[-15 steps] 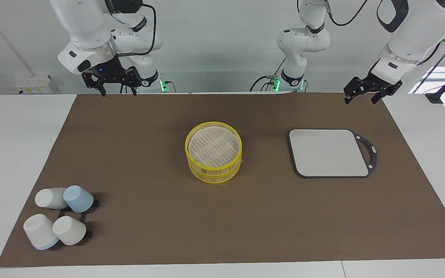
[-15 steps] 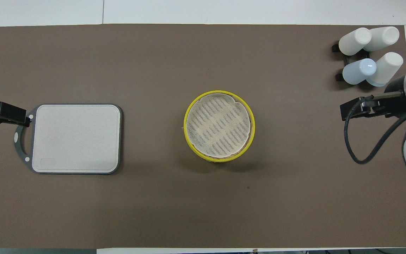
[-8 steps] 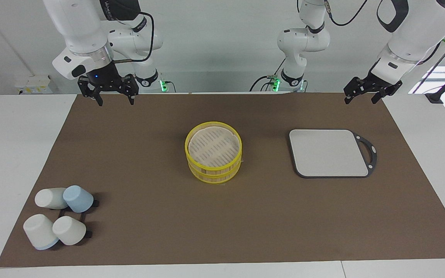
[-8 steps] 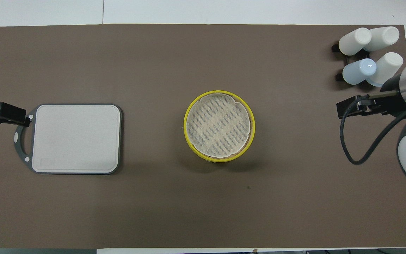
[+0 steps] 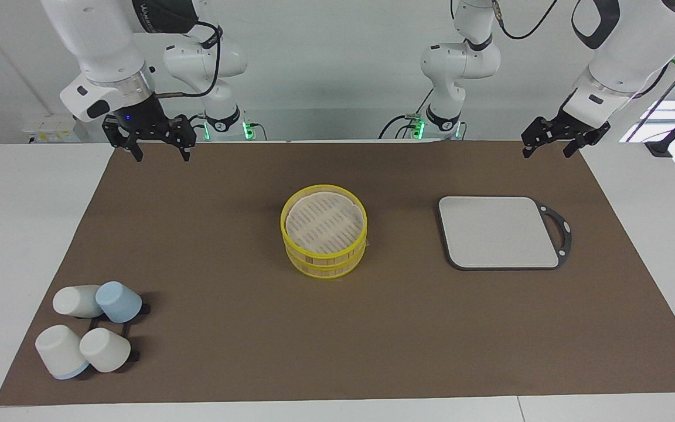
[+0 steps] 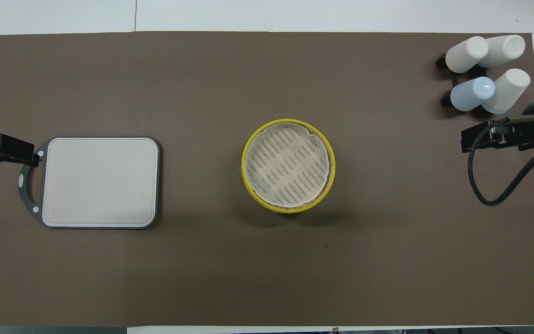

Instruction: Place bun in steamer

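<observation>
Count for you: one steamer point(image 5: 324, 231), one grey board point(image 5: 498, 232), four cups point(image 5: 88, 328) (three white, one blue), two arms.

Steamer sits mid-mat on the tabletop point(image 5: 21, 234), two yellow-rimmed tiers stacked, pale slatted surface showing on top. On the overhead clock centred on the steamer point(image 6: 288, 165), the board point(image 6: 100, 182) is at 9 o'clock, well apart, and the cups point(image 6: 485, 69) are at about 2 o'clock, tipped together on a black rack.

Right tool point(image 5: 162, 153): raised over the mat edge at the robots' side, right arm's end, fingers down and spread wide, holding nothing. Left tool point(image 5: 546, 149): raised over the mat edge at the left arm's end, fingers spread wide, holding nothing.

Overhead, the left tool point(image 6: 3, 149) is cut off at the frame edge beside the board's handle. The right tool point(image 6: 494, 139) shows there only as a black block with cable.

Bun location: cannot tell from either view.
</observation>
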Controlling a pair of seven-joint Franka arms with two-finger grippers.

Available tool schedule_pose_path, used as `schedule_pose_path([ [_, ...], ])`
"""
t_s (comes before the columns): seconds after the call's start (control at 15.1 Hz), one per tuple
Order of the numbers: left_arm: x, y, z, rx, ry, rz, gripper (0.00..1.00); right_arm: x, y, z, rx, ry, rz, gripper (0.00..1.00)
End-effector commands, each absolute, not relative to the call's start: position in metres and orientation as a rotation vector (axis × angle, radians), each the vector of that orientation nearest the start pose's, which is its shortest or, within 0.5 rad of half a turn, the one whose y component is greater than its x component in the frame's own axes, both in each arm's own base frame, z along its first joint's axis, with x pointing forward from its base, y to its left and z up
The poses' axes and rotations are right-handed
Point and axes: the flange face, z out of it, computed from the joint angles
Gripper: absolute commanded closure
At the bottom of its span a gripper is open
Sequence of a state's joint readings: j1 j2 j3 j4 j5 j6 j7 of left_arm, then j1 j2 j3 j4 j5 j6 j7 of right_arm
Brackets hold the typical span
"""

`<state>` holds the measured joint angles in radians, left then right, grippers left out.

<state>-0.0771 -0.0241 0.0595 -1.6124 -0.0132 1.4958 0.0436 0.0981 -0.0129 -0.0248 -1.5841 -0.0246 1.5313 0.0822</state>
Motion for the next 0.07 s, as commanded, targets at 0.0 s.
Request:
schedule_pose_path([
  [0.0,0.5361,-0.0103,0.6190,-3.147,0.109,0.142,0.00,0.5427,0.0364,0.6212,-3.168,-0.007,0.058,0.00],
])
